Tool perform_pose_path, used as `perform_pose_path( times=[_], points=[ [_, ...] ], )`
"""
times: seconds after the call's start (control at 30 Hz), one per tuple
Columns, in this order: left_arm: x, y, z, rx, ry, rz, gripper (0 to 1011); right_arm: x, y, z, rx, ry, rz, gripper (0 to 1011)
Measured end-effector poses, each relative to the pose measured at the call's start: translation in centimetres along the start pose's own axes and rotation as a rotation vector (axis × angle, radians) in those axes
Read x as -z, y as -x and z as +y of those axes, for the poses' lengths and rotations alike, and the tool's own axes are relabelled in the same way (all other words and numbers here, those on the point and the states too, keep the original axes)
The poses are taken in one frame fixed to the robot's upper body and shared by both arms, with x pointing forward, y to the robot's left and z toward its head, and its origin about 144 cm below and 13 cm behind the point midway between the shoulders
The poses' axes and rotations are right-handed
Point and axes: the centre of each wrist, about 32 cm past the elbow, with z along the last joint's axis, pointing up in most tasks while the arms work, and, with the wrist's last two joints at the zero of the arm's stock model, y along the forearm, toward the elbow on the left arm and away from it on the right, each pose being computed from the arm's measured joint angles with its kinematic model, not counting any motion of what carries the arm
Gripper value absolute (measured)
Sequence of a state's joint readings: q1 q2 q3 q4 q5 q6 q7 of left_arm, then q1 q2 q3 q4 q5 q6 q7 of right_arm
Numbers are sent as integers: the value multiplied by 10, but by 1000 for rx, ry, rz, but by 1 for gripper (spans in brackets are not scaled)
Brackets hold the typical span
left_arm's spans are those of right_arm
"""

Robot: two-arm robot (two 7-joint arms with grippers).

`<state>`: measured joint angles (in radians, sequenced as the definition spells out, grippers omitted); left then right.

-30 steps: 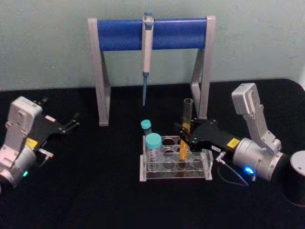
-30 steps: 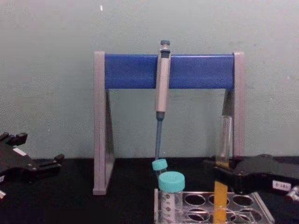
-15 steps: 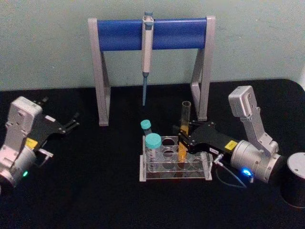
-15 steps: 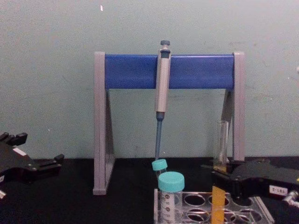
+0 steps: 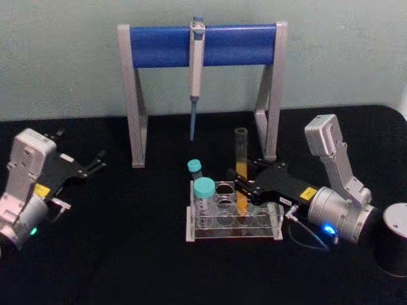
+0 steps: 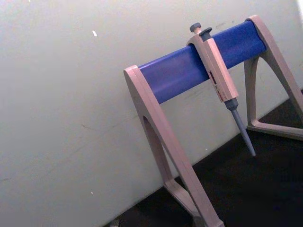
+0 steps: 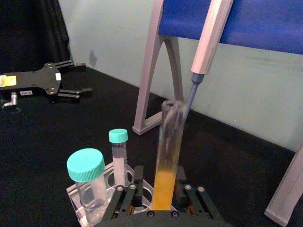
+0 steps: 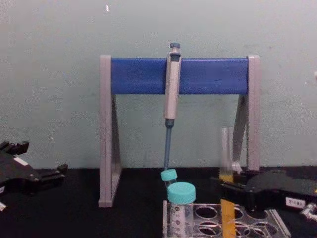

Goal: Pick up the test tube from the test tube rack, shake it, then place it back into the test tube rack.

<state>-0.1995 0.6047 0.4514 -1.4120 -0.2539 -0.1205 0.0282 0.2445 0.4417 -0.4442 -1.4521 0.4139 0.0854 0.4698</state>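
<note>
Head view, black table [image 5: 127,254], pale green wall [image 5: 63,57], right end effector [image 5: 240,184] open around test tube [image 5: 241,159], left end effector [image 5: 95,162] spread.

R gripper [image 5: 242,184] open mid-table; L gripper [image 5: 95,162] parked at left, fingers apart.

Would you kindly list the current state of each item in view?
test tube: uncapped, upright in rack, half orange liquid.
test tube rack: flat on table.
right gripper: open around test tube.
left gripper: open, parked.
teal-capped tubes: capped, in rack.
pipette: hanging on stand.
</note>
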Motion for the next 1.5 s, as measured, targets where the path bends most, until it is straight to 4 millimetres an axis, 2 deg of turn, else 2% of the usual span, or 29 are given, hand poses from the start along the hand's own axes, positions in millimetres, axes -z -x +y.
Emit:
perform_pose_path(
  times=[0.13, 0.27, 0.33, 0.4, 0.5, 0.53, 0.67, 1.1, 1.37, 1.5],
  points=[
    [0, 0, 0, 0, 0, 0, 1002, 0, 0, 0, 0, 0, 0, 500],
    [0, 0, 0, 0, 0, 0, 1002, 0, 0, 0, 0, 0, 0, 671],
    [0, 0, 0, 0, 0, 0, 1001, 0, 0, 0, 0, 0, 0, 702],
    [0, 0, 0, 0, 0, 0, 1002, 0, 0, 0, 0, 0, 0, 788],
    [0, 0, 0, 0, 0, 0, 1001, 0, 0, 0, 0, 0, 0, 839],
    [0, 0, 0, 0, 0, 0, 1001, 0, 0, 0, 0, -1, 0, 889],
    [0, 0, 0, 0, 0, 0, 1001, 0, 0, 0, 0, -1, 0, 987],
    [0, 0, 0, 0, 0, 0, 1001, 0, 0, -1, 0, -4, 1, 1000],
    [0, 0, 0, 0, 0, 0, 1001, 0, 1, -17, 24, -14, 3, 1000],
    [0, 0, 0, 0, 0, 0, 1001, -1, 4, -33, 63, -20, -5, 1000]
  ],
)
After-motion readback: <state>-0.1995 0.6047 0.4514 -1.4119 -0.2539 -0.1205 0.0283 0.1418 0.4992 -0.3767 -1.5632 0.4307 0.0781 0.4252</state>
